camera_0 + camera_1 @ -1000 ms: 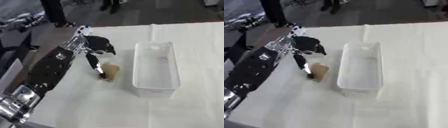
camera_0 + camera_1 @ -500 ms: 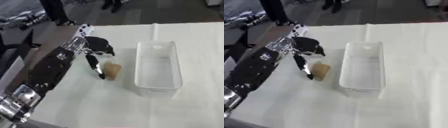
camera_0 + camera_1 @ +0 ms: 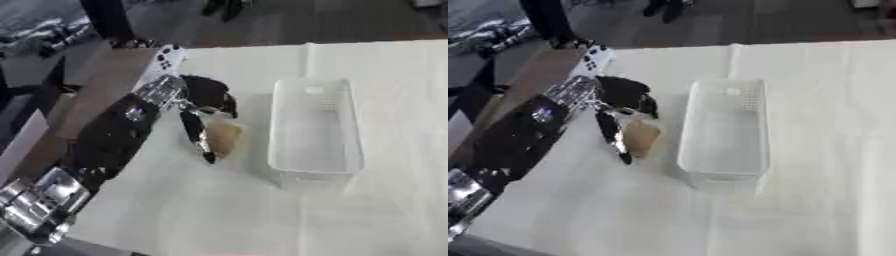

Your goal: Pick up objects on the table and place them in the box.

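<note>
A tan, rounded block [image 3: 224,139] lies on the white table just left of the white plastic box [image 3: 315,131], close to its near left corner. My left hand [image 3: 206,98] comes in from the lower left and is open round the block. Its dark fingers arch over the block's far end and its thumb [image 3: 197,136] runs down the block's left side. Whether the block is off the cloth I cannot tell. The box is open at the top and shows nothing inside. My right hand is in no view.
A white strip with dark dots [image 3: 166,59] lies on the table behind the left hand. The table's left edge [image 3: 87,100] runs beside my forearm, with dark floor and furniture beyond. White cloth [image 3: 402,100] spreads right of the box and in front of it.
The left hand has stayed at the tan block, its fingers still not closed round it. The box has not moved.
</note>
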Controlling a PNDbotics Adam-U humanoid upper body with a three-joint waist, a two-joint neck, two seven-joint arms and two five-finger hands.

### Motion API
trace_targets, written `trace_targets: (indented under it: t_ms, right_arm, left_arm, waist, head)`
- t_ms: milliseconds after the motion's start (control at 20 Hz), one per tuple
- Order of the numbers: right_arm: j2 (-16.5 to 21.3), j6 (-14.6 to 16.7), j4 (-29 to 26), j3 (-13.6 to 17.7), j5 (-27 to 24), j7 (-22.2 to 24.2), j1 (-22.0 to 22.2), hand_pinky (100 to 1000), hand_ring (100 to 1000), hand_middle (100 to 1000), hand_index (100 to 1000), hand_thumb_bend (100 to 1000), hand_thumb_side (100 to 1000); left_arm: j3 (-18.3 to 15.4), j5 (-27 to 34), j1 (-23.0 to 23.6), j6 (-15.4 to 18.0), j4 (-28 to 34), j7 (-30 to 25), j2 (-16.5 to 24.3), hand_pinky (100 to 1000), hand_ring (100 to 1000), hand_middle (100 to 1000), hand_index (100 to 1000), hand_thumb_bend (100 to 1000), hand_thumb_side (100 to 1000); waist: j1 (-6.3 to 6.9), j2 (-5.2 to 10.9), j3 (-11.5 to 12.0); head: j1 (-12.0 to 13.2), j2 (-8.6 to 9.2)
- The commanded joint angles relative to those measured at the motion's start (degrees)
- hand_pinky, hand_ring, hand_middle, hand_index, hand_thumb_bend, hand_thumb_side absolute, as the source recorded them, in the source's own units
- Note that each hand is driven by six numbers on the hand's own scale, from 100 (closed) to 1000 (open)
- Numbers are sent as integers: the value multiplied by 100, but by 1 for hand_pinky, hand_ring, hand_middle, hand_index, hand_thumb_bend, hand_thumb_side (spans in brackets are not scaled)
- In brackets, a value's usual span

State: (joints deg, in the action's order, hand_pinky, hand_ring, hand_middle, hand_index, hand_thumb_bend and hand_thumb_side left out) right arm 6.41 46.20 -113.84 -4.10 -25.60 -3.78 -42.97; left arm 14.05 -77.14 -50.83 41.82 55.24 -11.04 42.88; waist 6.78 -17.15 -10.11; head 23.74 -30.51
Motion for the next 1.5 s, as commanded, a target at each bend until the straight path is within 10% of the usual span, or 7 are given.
trace_targets:
  t_ms: [50,450,800,850,950,1100,1500]
  right_arm:
    - [13,27,-75,20,34,-9,-78,100,104,150,421,107,996]
    - [3,46,-75,32,41,-38,-92,100,105,149,421,102,1000]
    - [-8,64,-75,47,48,-67,-106,100,106,149,421,100,1000]
    - [-9,66,-75,48,50,-69,-107,100,106,149,421,100,1000]
    - [-11,68,-75,48,54,-72,-108,100,106,149,421,100,1000]
    - [-3,66,-75,49,58,-79,-103,100,105,149,421,100,1000]
    - [21,65,-75,55,69,-97,-95,100,106,149,421,100,1000]
  left_arm:
    - [-11,-187,-99,-13,44,57,94,865,679,720,884,1000,998]
    - [-36,-630,-16,-248,5,227,81,736,597,722,931,1000,913]
    - [-140,-284,57,-200,-153,327,104,206,342,517,831,994,662]
    - [-153,-189,67,-183,-165,334,111,100,274,463,768,760,618]
    - [-179,28,88,-177,-192,347,127,100,237,428,716,596,647]
    - [-201,408,111,-173,-180,428,159,100,106,295,588,311,885]
    - [-156,1001,186,-86,-36,550,300,100,100,108,481,208,967]
  waist:
    - [-3,167,1]
    - [4,163,-18]
    - [20,159,-33]
    - [21,158,-35]
    - [22,156,-35]
    - [20,157,-22]
    - [8,168,10]
  head:
    - [34,-25]
    - [-4,-147]
    - [-82,-159]
    - [-84,-163]
    - [-86,-182]
    - [-100,-208]
    - [-134,-207]
